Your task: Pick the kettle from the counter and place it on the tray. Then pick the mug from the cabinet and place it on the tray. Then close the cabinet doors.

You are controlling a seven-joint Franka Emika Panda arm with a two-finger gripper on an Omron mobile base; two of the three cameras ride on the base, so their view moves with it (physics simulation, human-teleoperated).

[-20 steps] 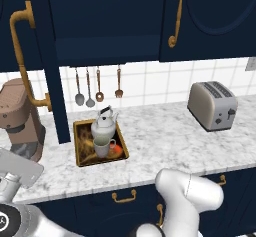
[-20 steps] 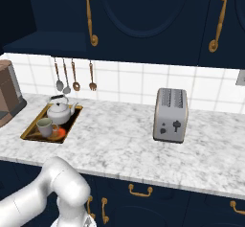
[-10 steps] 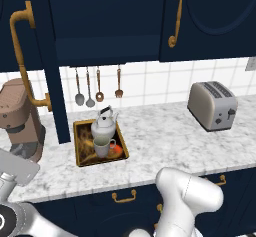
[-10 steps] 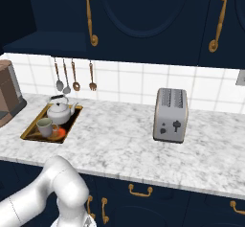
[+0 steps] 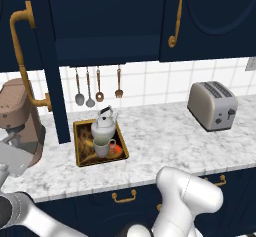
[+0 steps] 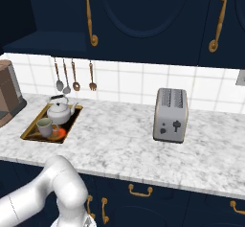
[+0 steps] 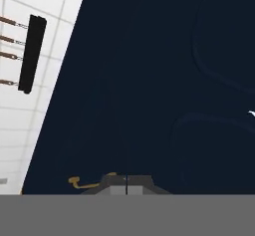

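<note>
The gold-rimmed tray [image 5: 80,148] [image 6: 29,131] lies on the marbled counter [image 5: 160,141] [image 6: 124,144]. On it stand the silver-white kettle [image 5: 104,127] [image 6: 61,112] and, in front of it, the grey-beige mug [image 5: 102,147] [image 6: 45,126]. The left cabinet door [image 5: 49,81] stands open, with its brass handle [image 5: 21,56] facing left. The right door [image 5: 210,16] is closed. In the hand view my gripper [image 7: 126,184] is shut with nothing in it, close against a navy door panel [image 7: 149,80], and a brass handle [image 7: 87,181] shows beside the fingertips.
A boxy silver toaster [image 5: 215,105] [image 6: 171,115] stands on the counter to the right. A brown coffee machine [image 5: 17,126] sits at the left end. Utensils [image 5: 90,88] [image 6: 72,75] hang on the tiled wall behind the tray. Navy drawers [image 5: 125,196] run below the counter.
</note>
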